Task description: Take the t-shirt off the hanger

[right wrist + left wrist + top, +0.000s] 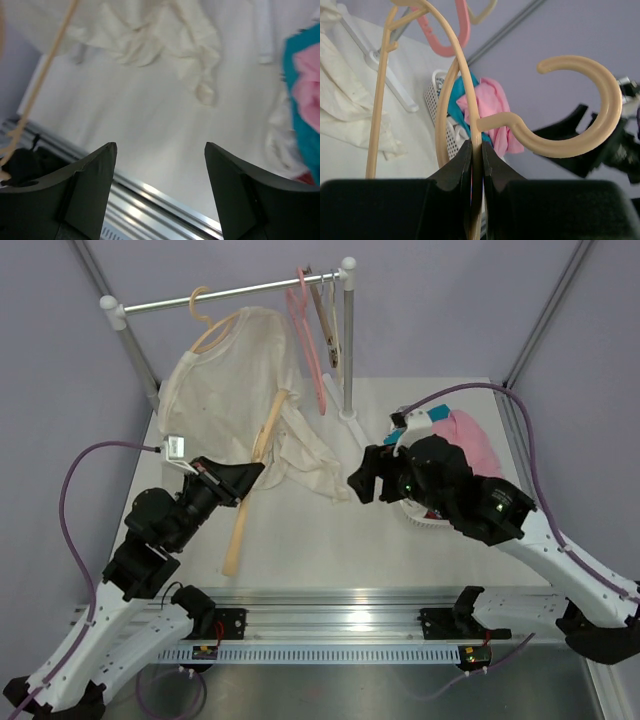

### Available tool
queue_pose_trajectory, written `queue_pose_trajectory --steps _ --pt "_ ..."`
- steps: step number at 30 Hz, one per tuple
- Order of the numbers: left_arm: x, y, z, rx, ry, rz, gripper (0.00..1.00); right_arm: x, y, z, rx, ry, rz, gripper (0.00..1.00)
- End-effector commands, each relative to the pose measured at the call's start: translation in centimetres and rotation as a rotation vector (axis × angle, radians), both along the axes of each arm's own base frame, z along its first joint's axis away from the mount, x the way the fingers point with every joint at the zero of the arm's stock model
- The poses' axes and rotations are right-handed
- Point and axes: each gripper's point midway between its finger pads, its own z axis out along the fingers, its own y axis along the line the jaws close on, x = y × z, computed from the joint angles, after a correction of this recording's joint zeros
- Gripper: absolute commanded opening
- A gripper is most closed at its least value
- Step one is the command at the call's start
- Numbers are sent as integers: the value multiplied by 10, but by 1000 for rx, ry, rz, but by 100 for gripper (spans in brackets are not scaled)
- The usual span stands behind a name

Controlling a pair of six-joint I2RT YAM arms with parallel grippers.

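Observation:
My left gripper (253, 472) is shut on the pale tan hanger (237, 540) and holds it bare above the table, with no cloth on it. In the left wrist view the jaws (476, 148) pinch the hanger's arm just below its hook (592, 132). The light pink t-shirt (476, 442) lies bunched in the white basket (425, 521) at the right, and it also shows in the left wrist view (492, 105) and the right wrist view (307, 75). My right gripper (357, 484) is open and empty beside the basket, over bare table (160, 145).
A larger cream-white shirt (235, 380) hangs from a peach-orange hanger (205, 335) on the rail (240, 292), its hem on the table. A bright pink hanger (306, 335) hangs near the rail's post (348, 340). A teal garment (420, 420) lies in the basket.

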Motion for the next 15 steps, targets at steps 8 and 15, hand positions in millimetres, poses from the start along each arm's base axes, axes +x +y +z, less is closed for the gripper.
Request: queue_pose_trajectory --steps 8,15 --pt "43 29 54 -211 -70 272 0 -49 163 46 239 -268 160 66" --pt "29 15 95 -278 -121 156 0 -89 203 39 229 -267 464 71"
